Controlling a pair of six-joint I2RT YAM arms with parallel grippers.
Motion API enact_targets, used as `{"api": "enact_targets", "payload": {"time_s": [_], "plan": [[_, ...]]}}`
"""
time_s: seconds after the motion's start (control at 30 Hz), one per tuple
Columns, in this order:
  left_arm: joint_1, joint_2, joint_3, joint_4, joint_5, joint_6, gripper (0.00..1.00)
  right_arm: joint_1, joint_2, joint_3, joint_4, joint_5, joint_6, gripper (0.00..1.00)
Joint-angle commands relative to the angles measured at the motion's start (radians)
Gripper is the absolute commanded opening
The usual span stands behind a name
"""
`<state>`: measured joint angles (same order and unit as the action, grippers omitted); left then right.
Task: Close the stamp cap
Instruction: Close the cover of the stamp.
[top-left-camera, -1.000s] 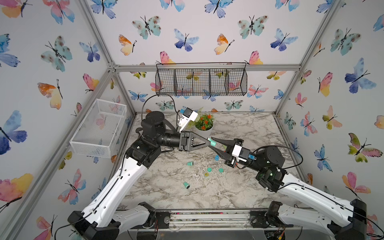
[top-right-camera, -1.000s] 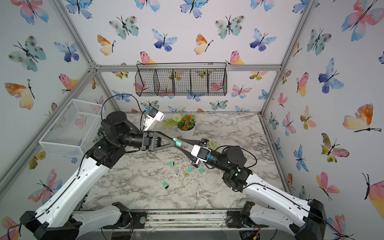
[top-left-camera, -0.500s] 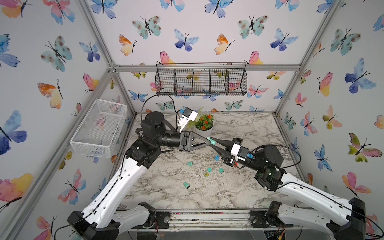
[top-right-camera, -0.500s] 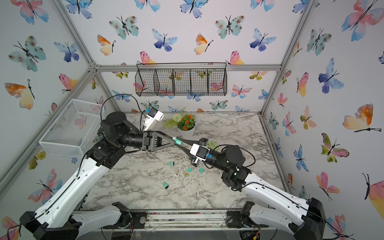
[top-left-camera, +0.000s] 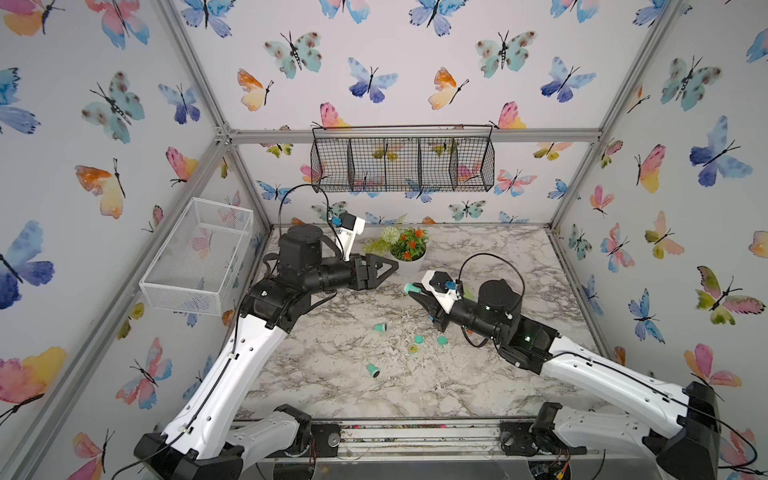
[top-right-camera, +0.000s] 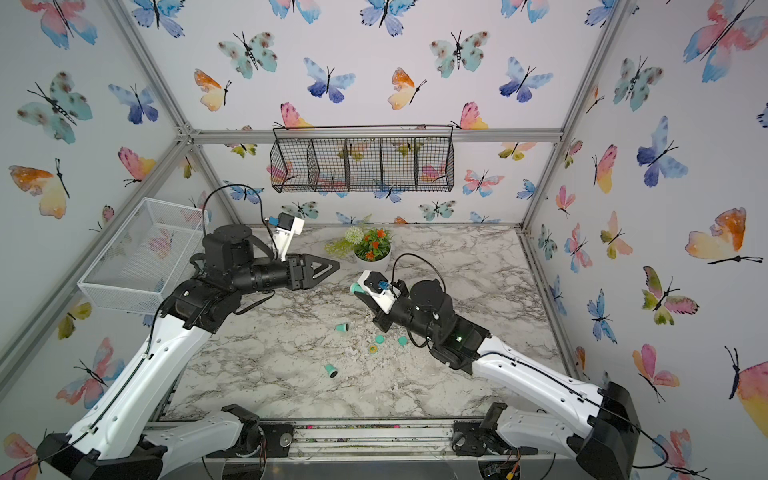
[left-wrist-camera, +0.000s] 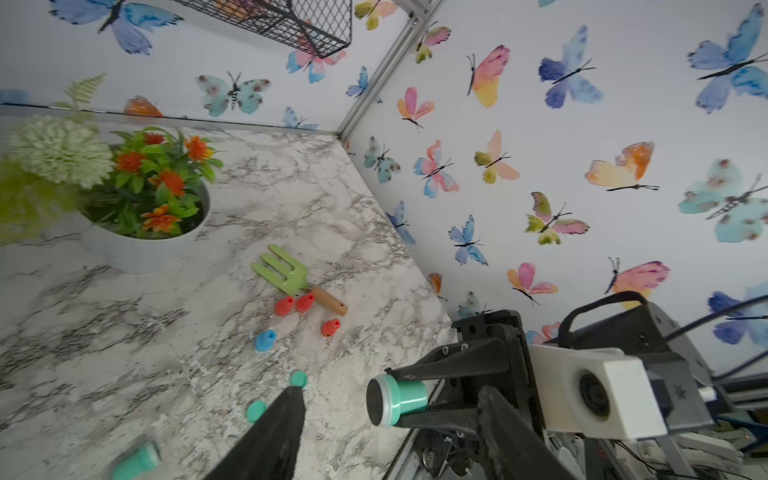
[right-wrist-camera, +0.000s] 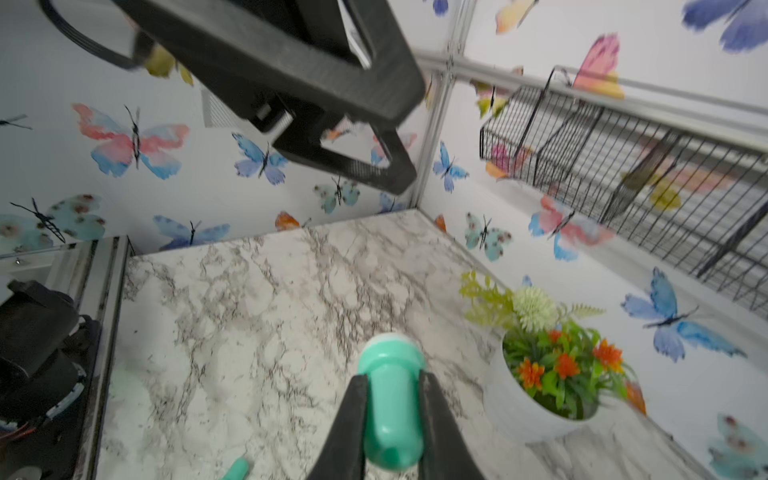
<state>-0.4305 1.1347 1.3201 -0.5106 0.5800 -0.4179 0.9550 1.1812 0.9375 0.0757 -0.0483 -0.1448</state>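
The right end effector (right-wrist-camera: 392, 415) is closed on a teal plastic stamp with a narrow handle and a wider round head (right-wrist-camera: 388, 365). It clamps the handle from both sides and holds the stamp in the air above the marbled grey-and-white desk (top-left-camera: 340, 395), a little right of centre. The head points left, toward the other arm. In the left wrist view the stamp's head (left-wrist-camera: 390, 401) shows a pale ring around a dark round face; I cannot tell whether that is a fitted cap.

The left end effector (top-left-camera: 392, 266) is open. Its two black fingers (right-wrist-camera: 374, 166) stand apart with nothing between them, a little higher than the stamp and clearly apart from it.

A white pot of orange flowers and green leaves (top-left-camera: 409, 266) stands on the far side of the desk, between the two end effectors and just beyond them. Nearer, two more teal stamps (top-left-camera: 380, 328) (top-left-camera: 373, 370) lie on their sides. To their right lie two small round teal caps (top-left-camera: 419, 338) (top-left-camera: 442, 340).

Further right, a green toy garden fork with a wooden handle (left-wrist-camera: 286, 274) lies beside three small red stamps (left-wrist-camera: 284, 306) and a blue one (left-wrist-camera: 265, 340).
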Motion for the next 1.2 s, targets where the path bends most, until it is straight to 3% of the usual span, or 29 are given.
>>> {"api": "enact_targets", "payload": {"time_s": [0.0,0.2,0.3,0.73,1.17], "plan": [[0.046,0.012,-0.075,-0.079,-0.221,0.137,0.68,-0.001,0.106,0.057,-0.306,0.095,0.12,0.02],[0.279,0.0,-0.271,0.043,-0.178,0.143,0.68,-0.099,0.332,0.157,-0.572,0.057,0.284,0.03],[0.347,0.016,-0.337,0.076,-0.212,0.144,0.67,-0.143,0.416,0.192,-0.674,0.049,0.327,0.02],[0.357,0.071,-0.486,0.186,-0.298,0.142,0.65,-0.186,0.498,0.151,-0.735,0.065,0.401,0.02],[0.357,0.106,-0.489,0.194,-0.26,0.122,0.64,-0.197,0.566,0.145,-0.718,0.096,0.39,0.03]]}}
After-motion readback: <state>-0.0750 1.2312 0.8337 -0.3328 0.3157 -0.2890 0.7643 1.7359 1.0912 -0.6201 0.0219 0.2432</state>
